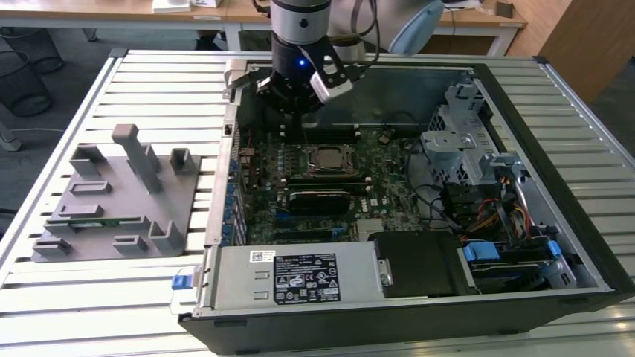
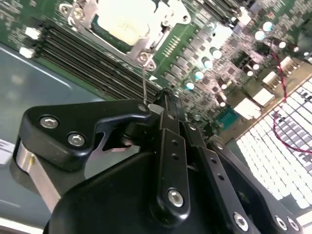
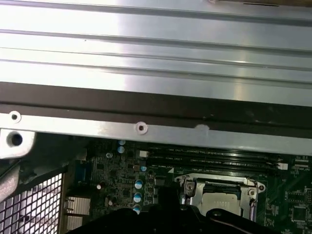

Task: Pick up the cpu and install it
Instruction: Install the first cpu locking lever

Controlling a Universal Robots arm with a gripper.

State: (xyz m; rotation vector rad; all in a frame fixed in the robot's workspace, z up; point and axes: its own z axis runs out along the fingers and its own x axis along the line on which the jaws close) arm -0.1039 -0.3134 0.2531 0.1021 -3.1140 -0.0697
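CPU (image 1: 325,158): silver square chip, seated flat in the socket frame (image 1: 326,159) near the middle of the motherboard (image 1: 317,186); seen also in the first wrist view (image 3: 220,201) and the second wrist view (image 2: 126,19). Nothing touches it.
Grey fixture (image 1: 114,201): on the slatted table (image 1: 59,297), toward the table's edge on the exterior view's left, well apart from the case. A narrow green memory stick (image 1: 97,220) lies in one of its slots.
Computer case (image 1: 555,245): open, lying on its side on the table, motherboard facing up.
Gripper (image 1: 293,89): hangs over the far edge of the motherboard, above the memory slots (image 1: 323,132), near the CPU but apart from it. Black linkage visible in the second wrist view (image 2: 163,105); nothing seen held. The fingers are closed.
Heatsink block (image 1: 317,199): black, just nearside of the socket.
Power supply (image 1: 293,277): silver box with label, along the case's near edge.
Drive cage (image 1: 466,141): grey metal, toward the case's edge on the exterior view's right, with bundled cables (image 1: 481,212) below it.
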